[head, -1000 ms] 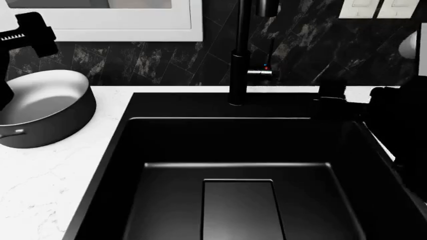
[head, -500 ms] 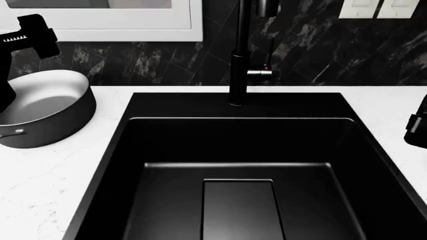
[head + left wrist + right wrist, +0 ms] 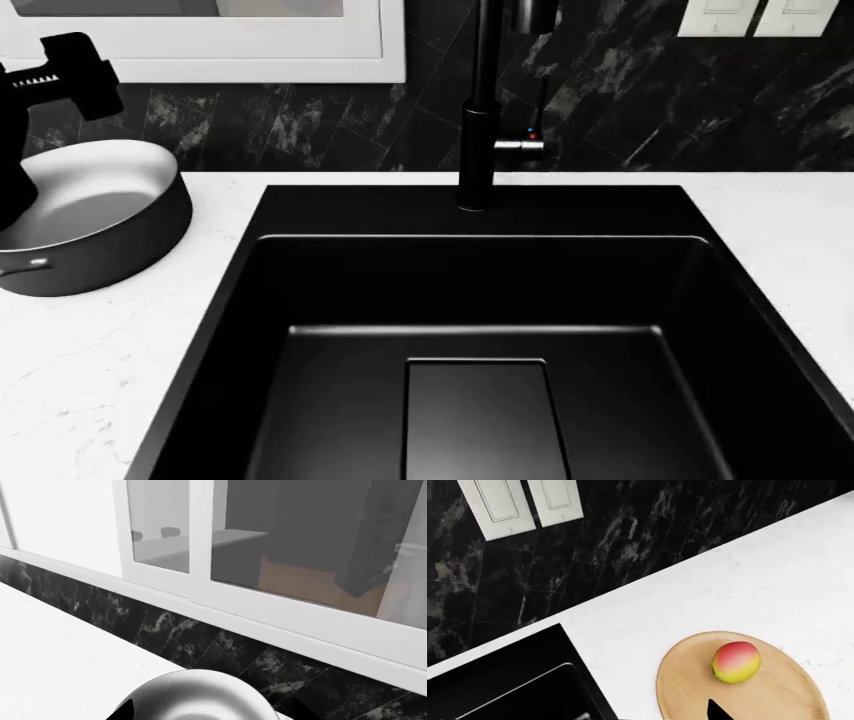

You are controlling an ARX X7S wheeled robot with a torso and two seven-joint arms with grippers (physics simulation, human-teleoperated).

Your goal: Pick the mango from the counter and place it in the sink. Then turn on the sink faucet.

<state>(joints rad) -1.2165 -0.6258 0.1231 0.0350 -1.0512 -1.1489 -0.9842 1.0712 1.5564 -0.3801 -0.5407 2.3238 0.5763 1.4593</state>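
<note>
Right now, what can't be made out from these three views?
- Right gripper: out of the head view; in the right wrist view only a dark tip shows, so its jaws are unreadable.
- Left gripper: partly cut by the head view's edge, jaws unclear.
- Mango: outside the head view.
- Faucet: top cropped.
- Pot: cut off in the left wrist view.

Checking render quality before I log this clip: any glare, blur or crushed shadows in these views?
Head view: sharp, but the sink is nearly uniform black, its walls hard to separate; the pot has soft shading. Right wrist view: evenly lit, the mango crisp on the cutting board, only a faint shadow. Left wrist view: window panes look hazy.
</note>
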